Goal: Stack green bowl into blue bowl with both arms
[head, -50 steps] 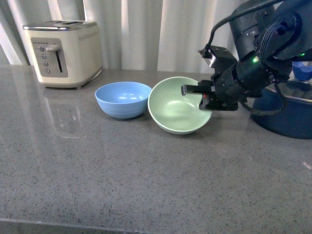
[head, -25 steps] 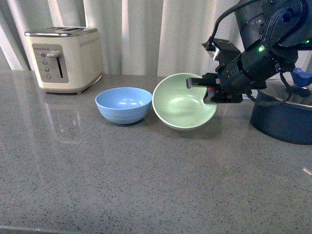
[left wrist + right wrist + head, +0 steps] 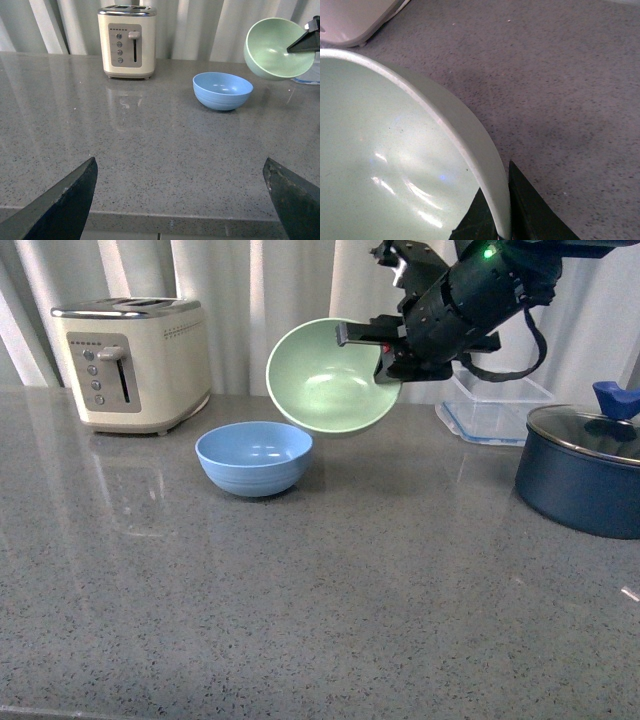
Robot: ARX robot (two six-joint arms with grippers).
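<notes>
Right claw [image 3: 378,348]: clamped on green bowl [image 3: 322,380] rim at 3 o'clock. Held tilted in air, 1 o'clock from blue bowl [image 3: 254,455] on worktop [image 3: 300,620]. Left claw [image 3: 179,162]: wide open, empty. Probably light, stiff, slick plastic; single rim pinch may pivot.

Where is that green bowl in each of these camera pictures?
Front view: the green bowl hangs tilted, above and right of the blue bowl.
Left wrist view: the green bowl is far off, raised beyond the blue bowl.
Right wrist view: the green bowl is close up, filling much of the picture.
Shared landmark: the cream toaster, in all three.
</notes>
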